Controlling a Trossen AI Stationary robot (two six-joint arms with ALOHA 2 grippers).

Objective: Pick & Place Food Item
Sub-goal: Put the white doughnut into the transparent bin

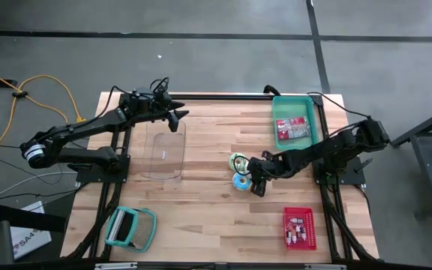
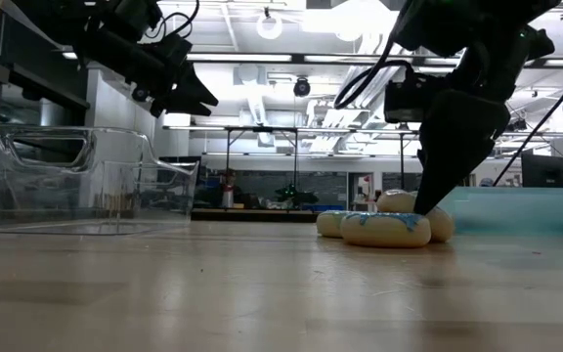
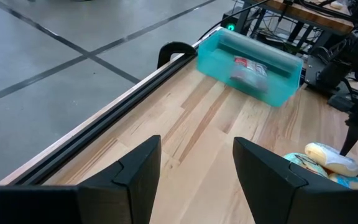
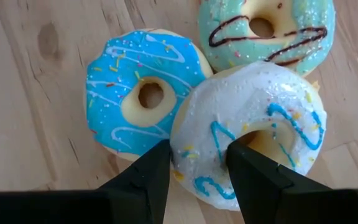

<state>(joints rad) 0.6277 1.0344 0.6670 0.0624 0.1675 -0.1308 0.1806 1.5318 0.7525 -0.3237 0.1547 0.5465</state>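
Doughnuts (image 4: pixel 229 106) are clustering mid-bench, so your right hand (image 4: pixel 197 177) is straddling the white-iced doughnut (image 4: pixel 253 130) unclenched; left hand (image 3: pixel 197 171), released, is waiting by the clear bin (image 1: pixel 165 152).

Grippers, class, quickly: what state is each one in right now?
Left gripper: open, holding nothing, raised above the table.
Right gripper: open, its fingers astride the white donut's rim.

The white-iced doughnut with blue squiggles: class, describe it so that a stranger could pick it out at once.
Find the wooden table and the cluster of three doughnuts near its middle, under the right gripper. The white-iced doughnut with blue squiggles is between that gripper's fingers, overlapping its neighbours: the bright blue doughnut and the mint-green doughnut with brown lines.
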